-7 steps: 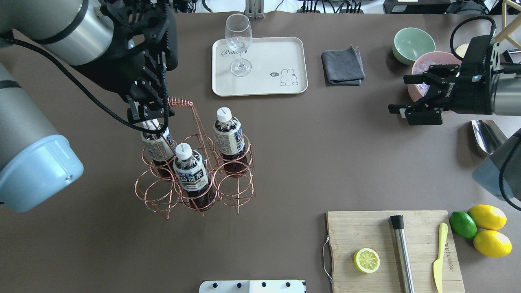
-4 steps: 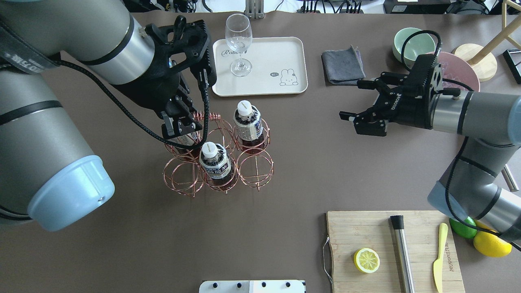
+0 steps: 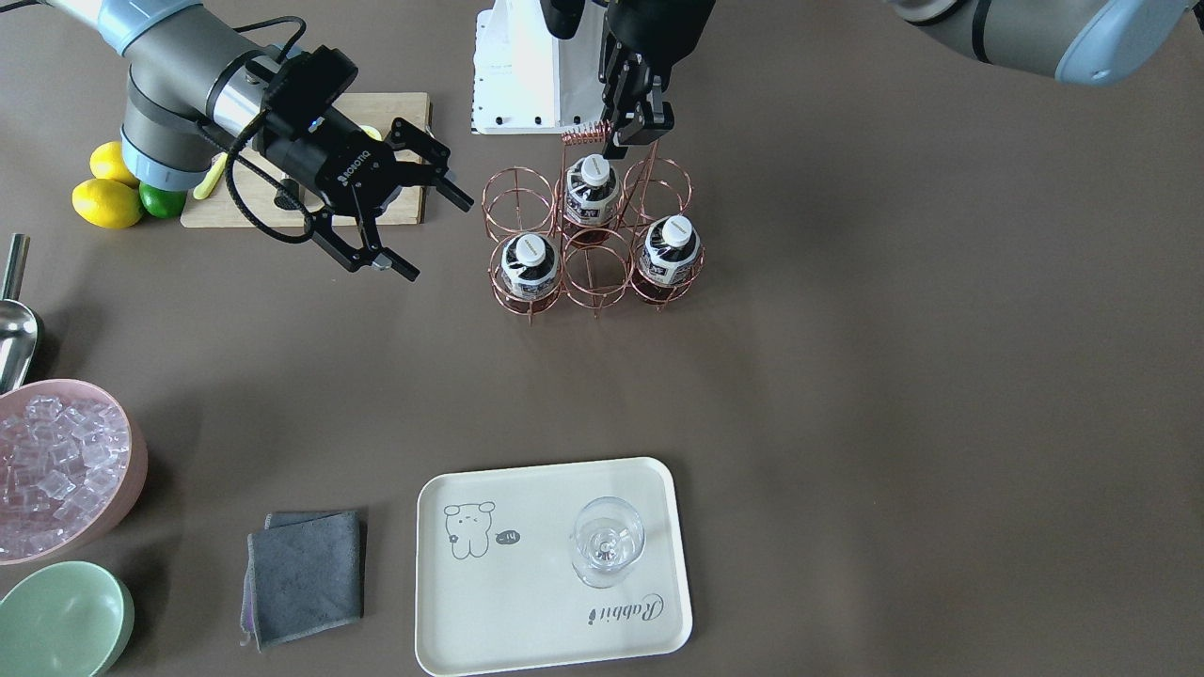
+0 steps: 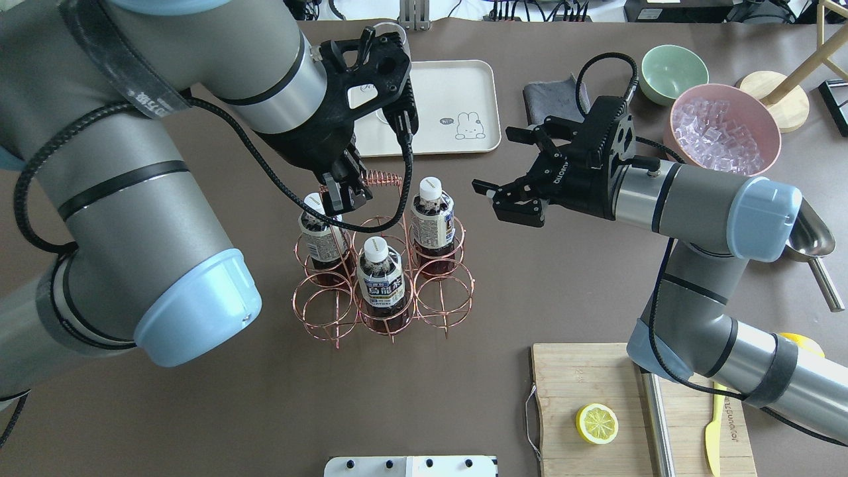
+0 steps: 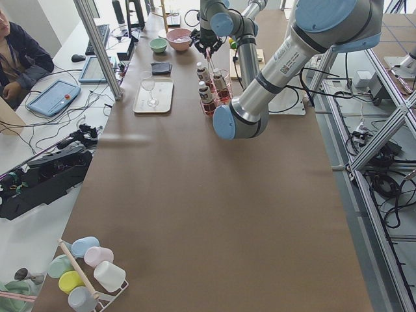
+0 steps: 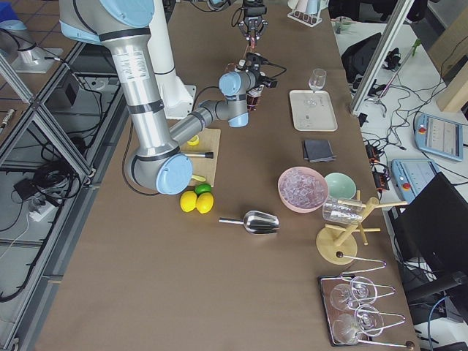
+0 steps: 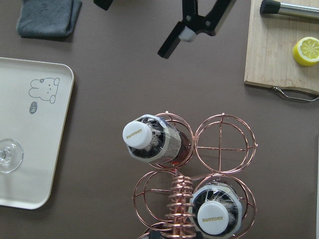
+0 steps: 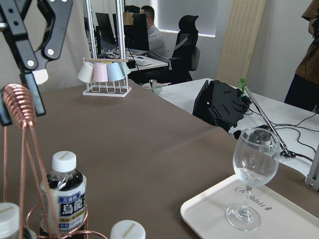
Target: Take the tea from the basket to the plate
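Three tea bottles [image 4: 430,212] [image 4: 318,228] [image 4: 381,271] with white caps stand in a copper wire basket [image 4: 440,291] at mid-table; they also show in the front view [image 3: 670,246]. My left gripper [image 4: 343,192] is shut on the basket's coiled handle [image 4: 381,179], above the bottles. My right gripper [image 4: 507,162] is open and empty, just right of the basket. The cream plate [image 4: 464,86] lies behind the basket, partly hidden by my left arm; the front view shows all of it [image 3: 527,602].
A stemmed glass [image 3: 607,541] stands on the plate. A grey cloth [image 4: 546,99], green bowl [image 4: 672,69] and pink bowl of ice [image 4: 725,132] are at back right. A cutting board [image 4: 583,371] with a lemon half [image 4: 597,424] lies at front right.
My left gripper has moved right with the basket and its bottles. My right arm has swung left toward the basket, jaws still open.
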